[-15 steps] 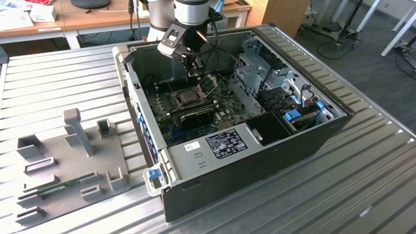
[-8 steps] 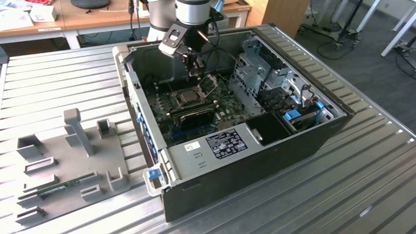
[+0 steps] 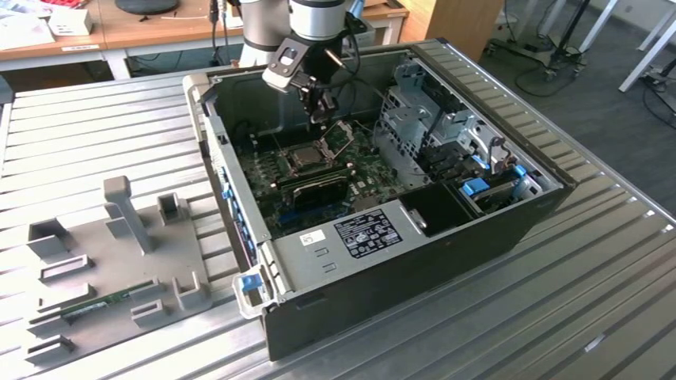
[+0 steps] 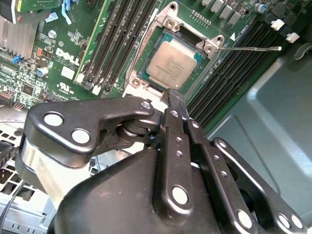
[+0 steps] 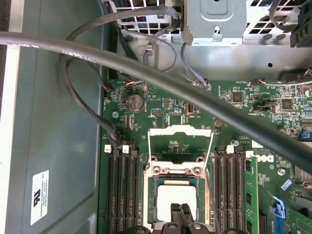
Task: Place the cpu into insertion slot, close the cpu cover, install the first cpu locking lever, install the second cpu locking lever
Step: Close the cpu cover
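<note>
Inside the case (image 3: 444,269), closed gripper (image 4: 174,97) overhangs cpu (image 4: 171,63).

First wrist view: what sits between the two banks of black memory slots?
In the first wrist view, the insertion slot, with the cpu lying in it and the cpu cover swung open.

In the first wrist view the jaws' tips covered one edge of the cpu (image 5: 174,195), and the picture's edge cut off part of the insertion slot (image 5: 152,204). A thick cable (image 5: 146,68) crossed the board (image 5: 161,109) and hid a strip of it. In the second wrist view the jaws' black linkage hid one side of the slot. In the exterior view the arm (image 3: 317,16) was cut off at the top edge, and the cpu's seating was too small to tell.
</note>
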You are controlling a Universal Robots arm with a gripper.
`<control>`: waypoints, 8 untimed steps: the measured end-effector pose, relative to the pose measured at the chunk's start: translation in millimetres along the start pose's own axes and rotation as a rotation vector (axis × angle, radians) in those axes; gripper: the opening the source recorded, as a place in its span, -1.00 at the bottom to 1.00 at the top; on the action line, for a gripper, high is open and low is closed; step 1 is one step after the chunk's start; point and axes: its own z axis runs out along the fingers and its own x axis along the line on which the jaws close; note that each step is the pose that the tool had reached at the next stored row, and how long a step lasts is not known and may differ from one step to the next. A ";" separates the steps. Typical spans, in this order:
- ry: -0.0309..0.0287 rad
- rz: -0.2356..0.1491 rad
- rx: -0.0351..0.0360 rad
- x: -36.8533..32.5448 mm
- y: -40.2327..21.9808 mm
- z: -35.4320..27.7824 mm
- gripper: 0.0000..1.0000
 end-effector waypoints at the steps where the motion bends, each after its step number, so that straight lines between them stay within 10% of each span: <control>1: 0.0000 0.000 0.0000 0.0 1.8 0.1 -0.80; 8: 0.0000 0.000 -0.0001 0.0 3.5 -0.3 -0.80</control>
